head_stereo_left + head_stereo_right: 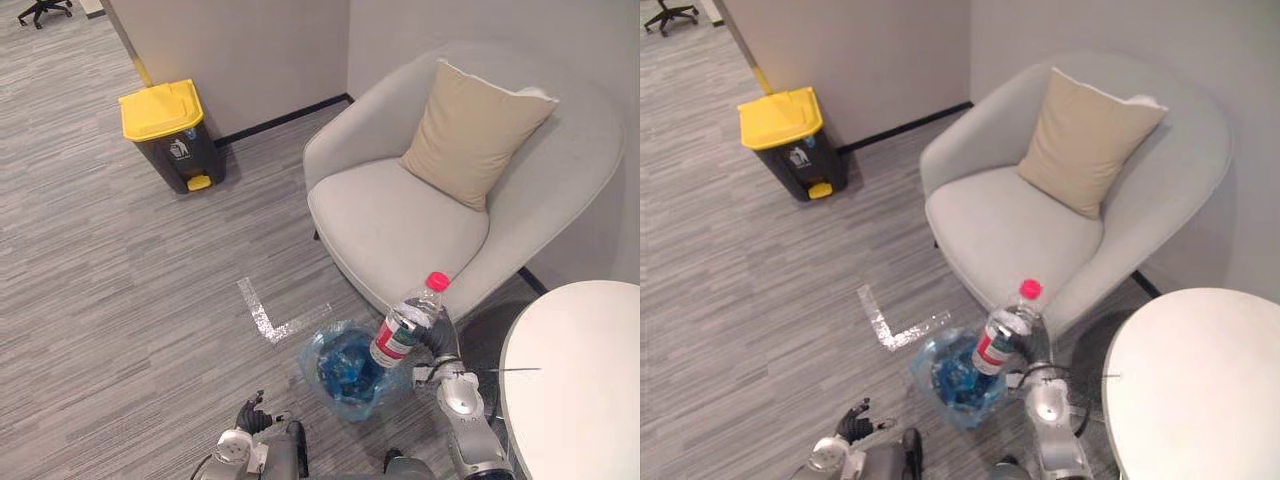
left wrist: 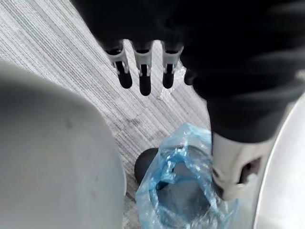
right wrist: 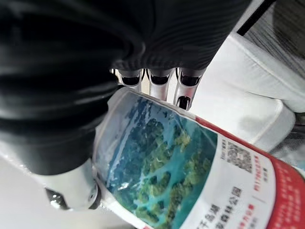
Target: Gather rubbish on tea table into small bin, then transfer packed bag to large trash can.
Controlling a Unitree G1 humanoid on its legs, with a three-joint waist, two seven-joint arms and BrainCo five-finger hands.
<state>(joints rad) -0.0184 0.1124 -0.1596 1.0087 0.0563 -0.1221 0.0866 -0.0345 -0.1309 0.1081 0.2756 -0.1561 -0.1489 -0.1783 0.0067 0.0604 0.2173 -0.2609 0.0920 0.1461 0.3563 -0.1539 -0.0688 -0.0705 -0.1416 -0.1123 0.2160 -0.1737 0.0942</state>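
My right hand [image 1: 438,343] grasps the plastic bottle [image 1: 407,324], tilted over the blue-bagged small bin [image 1: 314,354] on the floor near the desk [image 1: 575,385]; my left hand [image 1: 250,414] hangs released.

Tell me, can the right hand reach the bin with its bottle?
Probably yes. The right hand holds the bottle tilted just above the rim of the bin; its blue bag gapes open, and nothing lies between.
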